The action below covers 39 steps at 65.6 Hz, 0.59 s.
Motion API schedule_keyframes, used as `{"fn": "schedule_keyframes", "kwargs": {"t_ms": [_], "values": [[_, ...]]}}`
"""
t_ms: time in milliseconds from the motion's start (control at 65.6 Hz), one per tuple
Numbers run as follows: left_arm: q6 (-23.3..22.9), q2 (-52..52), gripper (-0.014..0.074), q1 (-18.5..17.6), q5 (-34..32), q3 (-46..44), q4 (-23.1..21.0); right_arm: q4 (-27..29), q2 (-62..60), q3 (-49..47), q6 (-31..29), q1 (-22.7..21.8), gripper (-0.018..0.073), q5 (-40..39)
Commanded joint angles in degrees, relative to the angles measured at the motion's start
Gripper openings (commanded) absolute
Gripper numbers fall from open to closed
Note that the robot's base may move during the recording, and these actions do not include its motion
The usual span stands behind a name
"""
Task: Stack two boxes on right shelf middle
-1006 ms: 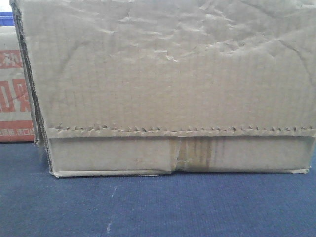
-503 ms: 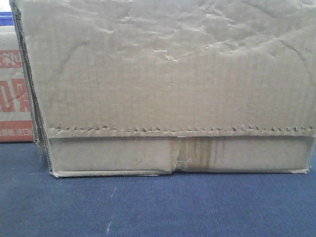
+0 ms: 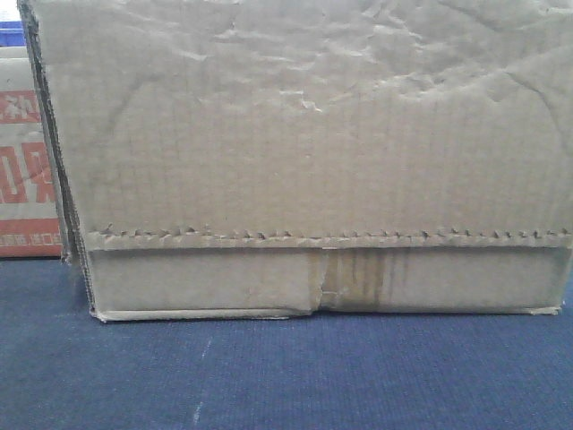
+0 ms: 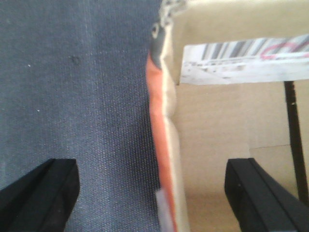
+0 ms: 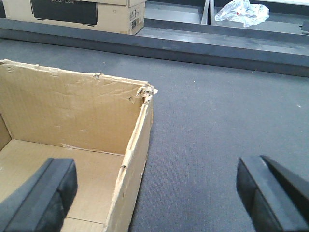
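A plain, creased tan box (image 3: 304, 134) fills the front view, standing on blue-grey cloth (image 3: 286, 376), with a jagged flap edge and brown tape low at its centre. My right gripper (image 5: 154, 166) is open astride that open box's right wall (image 5: 137, 145), one finger inside and one over the cloth. My left gripper (image 4: 150, 169) is open astride the wall of a box (image 4: 212, 130) whose outer face is orange-red, with a barcode label (image 4: 246, 60) inside. Neither gripper touches cardboard. The shelf is partly in view.
A red-printed carton (image 3: 27, 179) stands behind the plain box at the left, under a blue bin (image 3: 11, 34). Beyond the cloth runs a dark ledge (image 5: 217, 48) with a carton bearing a black panel (image 5: 77, 12) and a crumpled plastic bag (image 5: 241, 12).
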Motion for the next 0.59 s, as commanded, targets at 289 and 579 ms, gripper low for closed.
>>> {"fn": "schedule_keyframes", "kwargs": {"t_ms": [289, 579], "values": [[0.38, -0.45, -0.0060, 0.09, 0.06, -0.68, -0.20, -0.41, 0.06, -0.51, -0.56, 0.09, 0.0570, -0.45], [-0.83, -4.43, -0.0111, 0.09, 3.27, -5.27, 0.36, -0.41, 0.06, -0.51, -0.56, 0.09, 0.0570, -0.10]]}}
